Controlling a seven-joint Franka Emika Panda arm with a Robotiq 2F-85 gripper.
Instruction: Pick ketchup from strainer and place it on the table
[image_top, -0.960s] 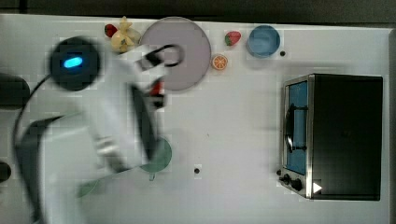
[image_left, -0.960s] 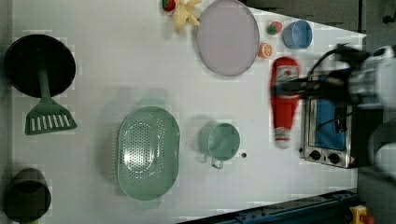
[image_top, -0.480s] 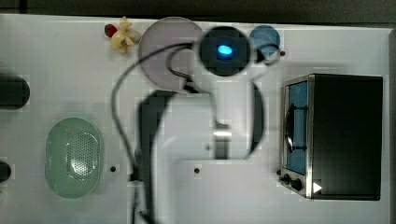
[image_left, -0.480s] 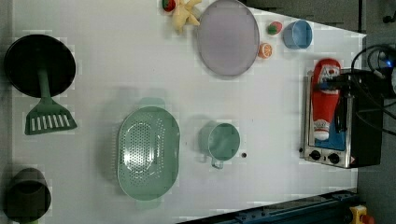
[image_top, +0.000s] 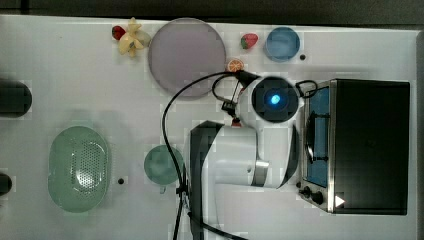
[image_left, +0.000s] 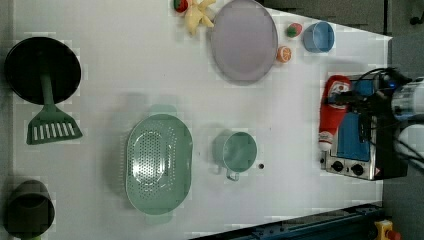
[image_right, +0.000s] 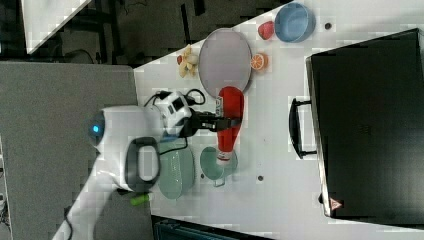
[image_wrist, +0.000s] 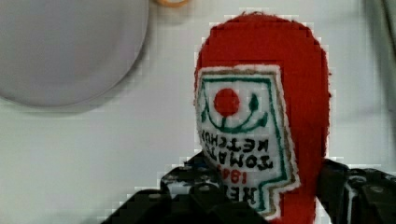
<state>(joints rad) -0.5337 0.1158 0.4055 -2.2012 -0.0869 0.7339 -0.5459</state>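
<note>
My gripper (image_right: 223, 122) is shut on the ketchup (image_right: 231, 102), a red bottle with a white label and white cap, and holds it sideways above the table (image_left: 125, 65). In the left view the ketchup (image_left: 332, 117) hangs just in front of the toaster oven, and the gripper (image_left: 347, 98) grips it from the left view's right. The wrist view has the ketchup (image_wrist: 261, 116) close up between the dark fingers (image_wrist: 187, 189). The strainer (image_top: 78, 167), pale green and oval, stands with nothing in it far off at the top view's left. In the top view the arm covers the bottle.
A toaster oven (image_top: 360, 145) stands at the top view's right. A green cup (image_top: 162, 164) sits between it and the strainer. At the back are a grey-lilac plate (image_top: 187, 56), a blue bowl (image_top: 282, 43), an orange slice (image_top: 235, 65) and strawberries. A spatula (image_left: 50, 127) and dark pots are at the left view's left.
The arm has swung from the strainer's side across the table toward the toaster oven, carrying the ketchup. In the last half second the bottle eased back slightly from the oven.
</note>
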